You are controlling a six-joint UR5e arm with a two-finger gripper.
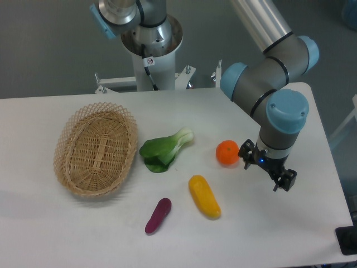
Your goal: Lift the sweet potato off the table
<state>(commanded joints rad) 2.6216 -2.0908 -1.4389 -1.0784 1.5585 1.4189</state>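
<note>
Clearly the gripper [268, 171] hangs far right of the sweet potato [158, 215]; its jaws are open. Reaching over, it might bump the yellow vegetable [204, 196] between them.

sweet potato [158, 215] lying on table [67, 229], front center, yellow veggie [204, 196] just right of it. gripper [266, 170] off right by orange [227, 152], nothing held. basket [96, 148] left.

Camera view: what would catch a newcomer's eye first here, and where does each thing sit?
The grey and blue robot arm dominates the right side, its gripper low over the white table beside a round orange fruit. An oval wicker basket fills the left. Between them lie a leafy green vegetable, a yellow vegetable and, nearest the front edge, the small purple sweet potato.
</note>
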